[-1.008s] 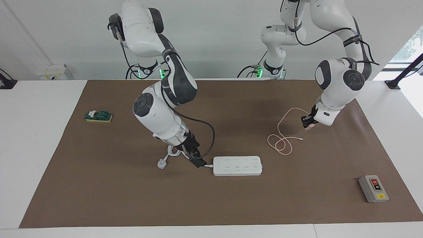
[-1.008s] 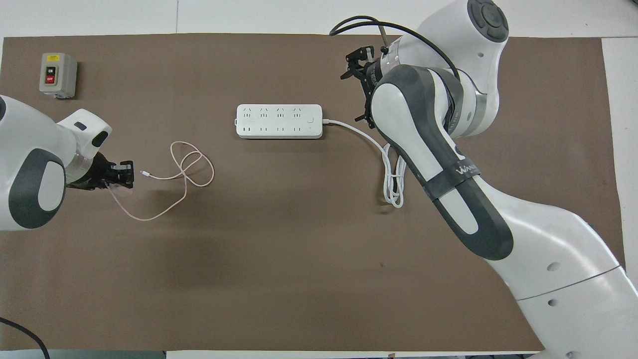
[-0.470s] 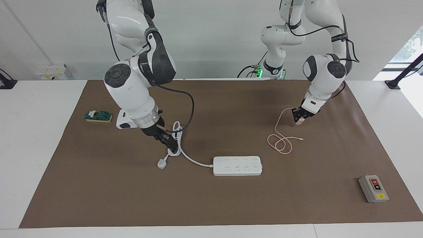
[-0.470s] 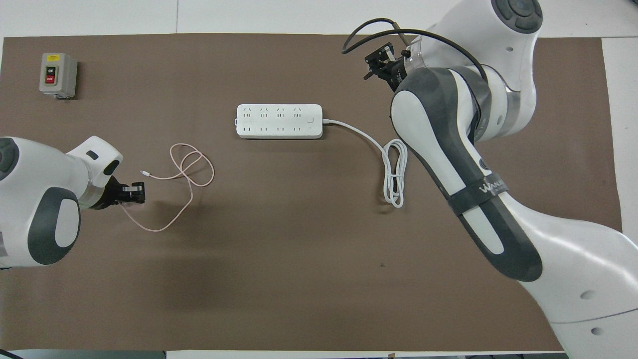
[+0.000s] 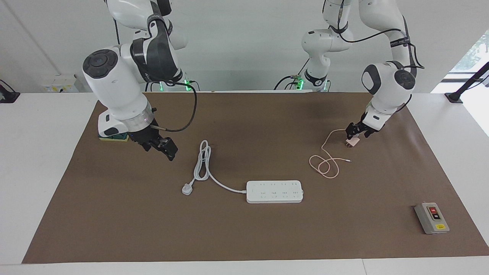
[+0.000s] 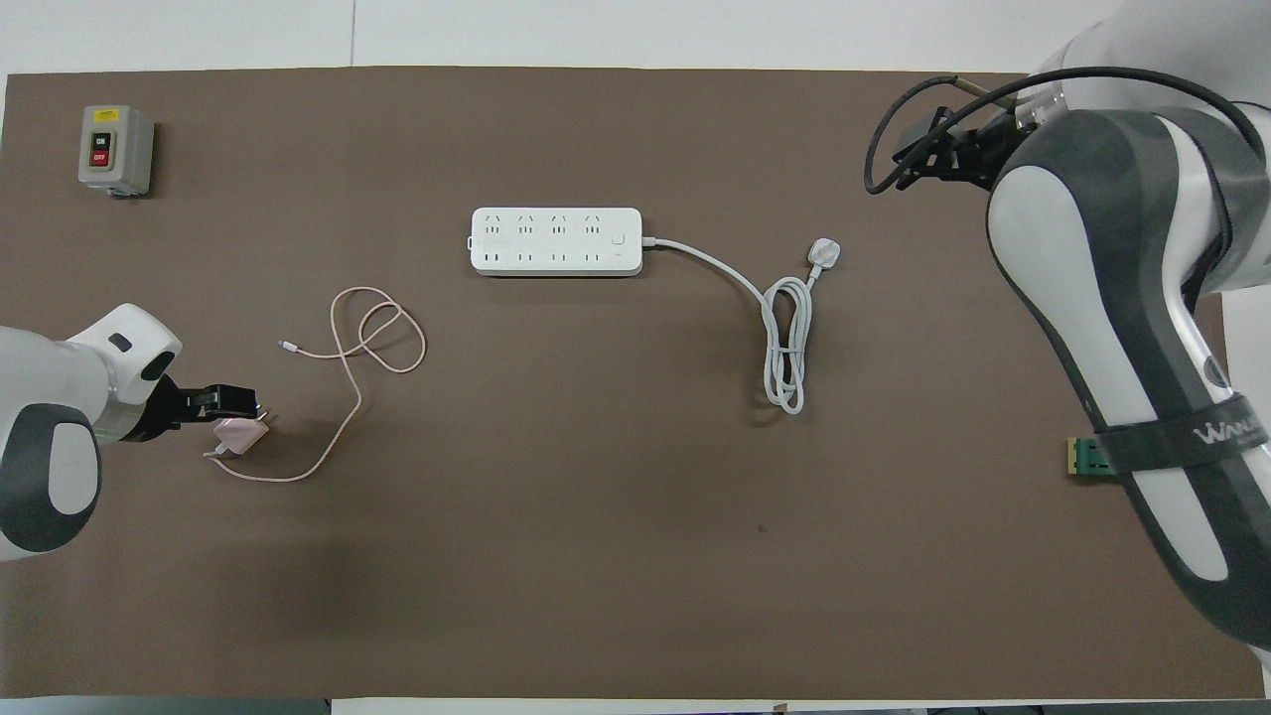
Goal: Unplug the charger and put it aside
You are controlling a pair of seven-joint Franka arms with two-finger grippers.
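With left tool [image 5: 357, 131] spread, released, charger [image 5: 352, 142] lies on table [image 5: 267, 236] just under it, unplugged. Risk: rising fingers snag pink cable [image 5: 324, 162], dragging charger. Right tool [image 5: 162, 147] moves, open and empty.

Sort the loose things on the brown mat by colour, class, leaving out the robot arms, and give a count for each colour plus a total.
White: 1, the power strip with its cord.
Pink: 1, the charger with its thin cable.
Grey: 1, the button box.
Green: 1, the small switch block, partly hidden by the right arm.
Total: 4.
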